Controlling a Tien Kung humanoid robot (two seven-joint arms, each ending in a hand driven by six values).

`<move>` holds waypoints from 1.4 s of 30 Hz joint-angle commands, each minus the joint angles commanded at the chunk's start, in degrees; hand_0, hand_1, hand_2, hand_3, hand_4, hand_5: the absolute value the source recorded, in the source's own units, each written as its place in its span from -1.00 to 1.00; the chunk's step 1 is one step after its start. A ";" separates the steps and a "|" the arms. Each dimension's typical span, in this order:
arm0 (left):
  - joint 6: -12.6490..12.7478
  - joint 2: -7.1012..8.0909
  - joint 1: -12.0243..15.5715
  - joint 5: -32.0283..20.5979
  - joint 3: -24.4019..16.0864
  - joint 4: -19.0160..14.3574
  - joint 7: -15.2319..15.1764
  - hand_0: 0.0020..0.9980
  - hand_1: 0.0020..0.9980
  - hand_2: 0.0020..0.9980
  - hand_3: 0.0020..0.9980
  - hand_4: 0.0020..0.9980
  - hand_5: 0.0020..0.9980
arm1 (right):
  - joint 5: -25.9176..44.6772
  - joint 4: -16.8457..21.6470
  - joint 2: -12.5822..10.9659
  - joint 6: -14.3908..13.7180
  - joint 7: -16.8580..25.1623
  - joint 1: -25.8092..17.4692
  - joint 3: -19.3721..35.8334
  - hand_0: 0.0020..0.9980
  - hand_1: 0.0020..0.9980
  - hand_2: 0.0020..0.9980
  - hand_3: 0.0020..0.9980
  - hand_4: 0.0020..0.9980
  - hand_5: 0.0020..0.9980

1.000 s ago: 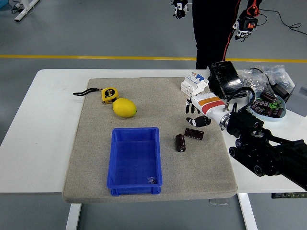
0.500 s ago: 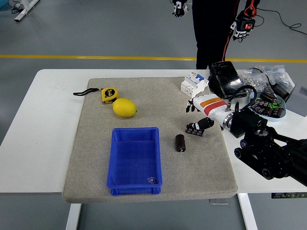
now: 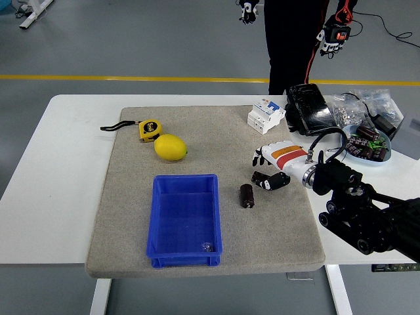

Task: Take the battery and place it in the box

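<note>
Two dark cylindrical batteries lie on the grey mat (image 3: 131,216). One battery (image 3: 247,195) lies free, right of the blue box (image 3: 162,216). My right hand (image 3: 268,169), white with an orange band, comes in from the right, its lower fingers curled on the second battery (image 3: 262,179) just above the mat. Its upper fingers (image 3: 258,156) stick out to the left. The open blue box holds a small shiny object (image 3: 207,247) in its near right corner. The left arm is out of view.
A lemon (image 3: 170,147) and a yellow tape measure (image 3: 149,129) lie at the mat's far left. A white breaker (image 3: 265,116), a black device (image 3: 308,110), a bowl of parts (image 3: 367,144) and bags sit at the far right. A person (image 3: 295,39) stands behind the table.
My right hand has dropped onto the second battery, shifting it slightly left and up. The free battery has not moved.
</note>
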 joint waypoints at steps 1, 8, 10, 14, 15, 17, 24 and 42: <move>0.04 -0.02 0.06 0.08 -0.02 0.00 0.00 0.13 0.16 0.24 0.16 0.26 0.18 | 0.04 -0.02 0.02 0.06 -0.02 -0.09 -0.13 -0.15 0.01 0.18 0.22 0.70 -0.55; 0.40 -0.07 0.40 -1.11 0.62 0.17 -0.22 0.13 0.14 0.24 0.16 0.26 0.18 | 1.15 -0.97 0.37 -0.04 -0.06 -0.86 -0.98 -0.17 -0.02 0.18 0.24 0.75 -0.48; 0.63 -0.11 0.49 -1.99 1.06 0.19 -0.38 0.13 0.14 0.24 0.16 0.26 0.18 | 1.95 -1.94 0.50 -0.30 -0.01 -1.09 -1.23 -0.17 -0.02 0.18 0.24 0.75 -0.48; 0.72 -0.19 0.50 -2.28 1.22 0.17 -0.39 0.13 0.15 0.24 0.16 0.26 0.18 | 3.37 -3.78 0.49 -1.14 -0.11 -1.35 -1.37 -0.22 -0.09 0.11 0.19 0.69 -0.51; 0.67 -0.17 0.55 -2.30 1.24 0.15 -0.39 0.13 0.15 0.24 0.16 0.26 0.18 | 3.69 -4.01 0.43 -1.55 -0.12 -1.46 -1.40 -0.22 -0.09 0.11 0.19 0.69 -0.51; 0.65 -0.20 0.63 -2.31 1.20 0.13 -0.39 0.13 0.15 0.24 0.16 0.26 0.18 | 3.93 -4.11 0.37 -2.11 -0.08 -1.57 -1.41 -0.22 -0.09 0.11 0.19 0.69 -0.51; 0.45 -0.26 0.69 -1.90 1.11 0.02 -0.27 0.13 0.15 0.25 0.16 0.26 0.18 | 4.42 -3.95 0.54 -2.21 -0.15 -1.73 -1.90 -0.42 -0.26 -0.11 -0.05 0.56 -0.54; 0.13 -0.09 0.43 -1.22 0.94 -0.06 -0.19 0.13 0.16 0.26 0.16 0.26 0.18 | 5.65 -3.72 0.32 -2.14 0.03 -1.62 -1.77 -0.59 -0.31 -0.15 -0.08 0.45 -0.49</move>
